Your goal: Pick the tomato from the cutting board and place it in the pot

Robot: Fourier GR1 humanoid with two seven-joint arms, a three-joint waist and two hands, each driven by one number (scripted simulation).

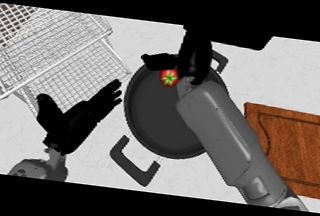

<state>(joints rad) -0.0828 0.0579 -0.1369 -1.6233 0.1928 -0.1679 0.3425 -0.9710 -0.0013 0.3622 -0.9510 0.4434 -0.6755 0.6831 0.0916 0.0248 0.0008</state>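
Right hand [191, 58] open beside small red tomato [169, 78] with green star-shaped stem, over dark pot [150, 124]

no text or labels readable (nothing printed anywhere).

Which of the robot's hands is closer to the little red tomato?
The right hand. It is open beside the tomato, which lies free in the pot. The left hand rests open, off to the pot's left, away from the tomato.

I am seeing one tomato [169, 78], one pot [153, 124], one cutting board [299, 147], one wire basket [36, 49].
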